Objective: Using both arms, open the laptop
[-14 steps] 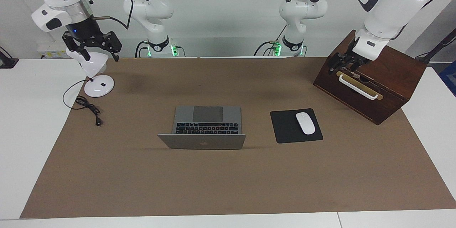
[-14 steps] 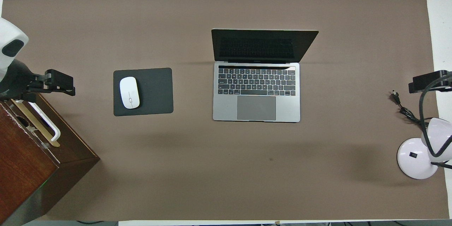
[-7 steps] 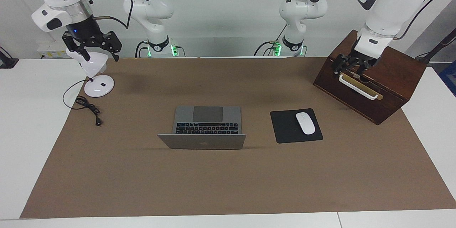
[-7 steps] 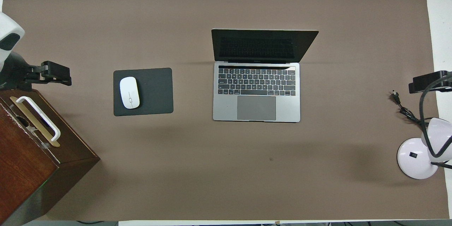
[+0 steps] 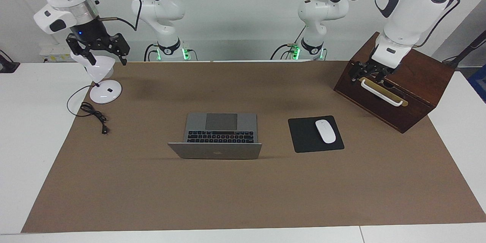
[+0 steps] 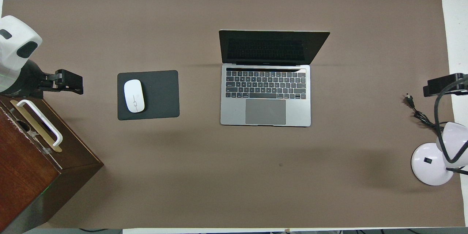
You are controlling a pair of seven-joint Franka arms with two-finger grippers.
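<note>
Laptop (image 5: 220, 136) lies opened mid-bench, wooden box (image 5: 395, 87) lid down so contents hidden, left hand (image 5: 370, 73) released over its handle, right hand (image 5: 99, 47) released over lamp (image 5: 101, 79).

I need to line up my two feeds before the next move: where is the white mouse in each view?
Facing view: the white mouse lies on the black mouse pad, beside the open laptop, toward the left arm's end of the table.
Overhead view: the white mouse lies on the black mouse pad, beside the open laptop.
Shared landmark: the wooden box with the white handle.
</note>
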